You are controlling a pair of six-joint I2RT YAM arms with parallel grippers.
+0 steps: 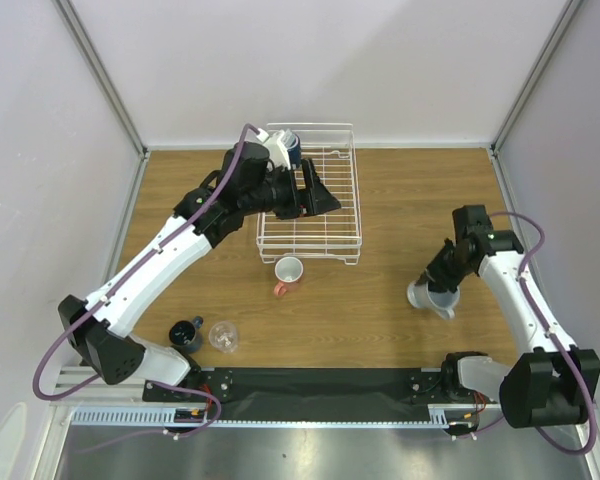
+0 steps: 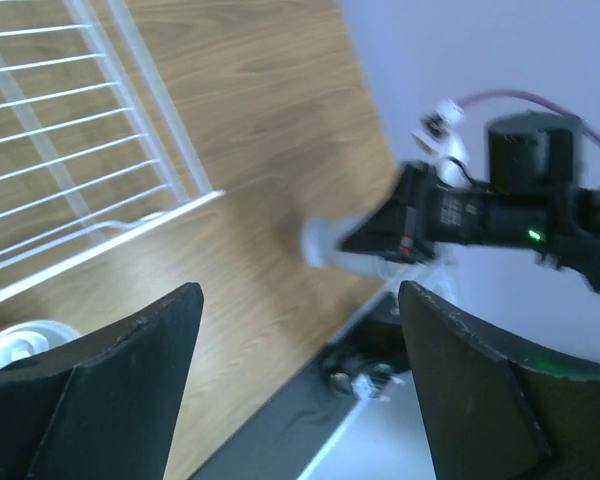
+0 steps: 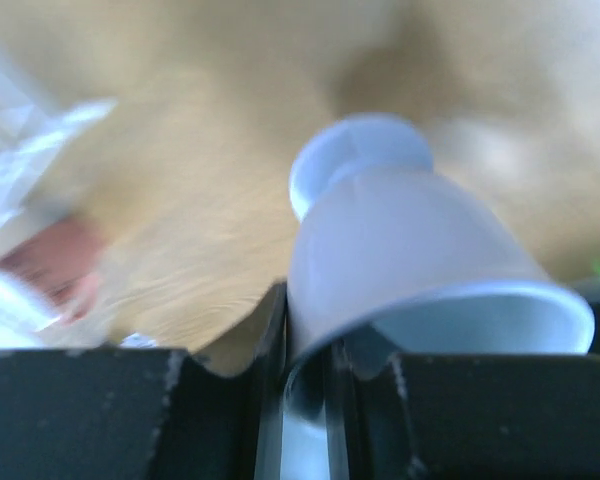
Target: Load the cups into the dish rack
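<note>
At lower right of the overhead view, the light grey mug (image 1: 427, 296) is seen pinched by its wall between the closed-down fingers of the right gripper (image 1: 444, 283), well apart from the dish rack (image 1: 310, 238) at upper centre. Whether the mug has been raised off the table (image 1: 400, 200) cannot be told. Over the rack, the left gripper (image 1: 315, 193) is held wide open with nothing between its fingers. One cup, the large navy mug (image 1: 292, 150), is already lodged in the rack's upper-left corner. The salmon-pink cup (image 1: 289, 270) is set on the table just below the rack's near rail, and the small dark blue cup (image 1: 187, 333) and clear glass tumbler (image 1: 223, 335) are placed side by side at lower left. The step in hand is judged to be the carrying of the grey mug. A lift and a leftward carry to an open stretch of grid, kept clear of the left arm, would be called for next. No brand, label or writing can be read.
</note>
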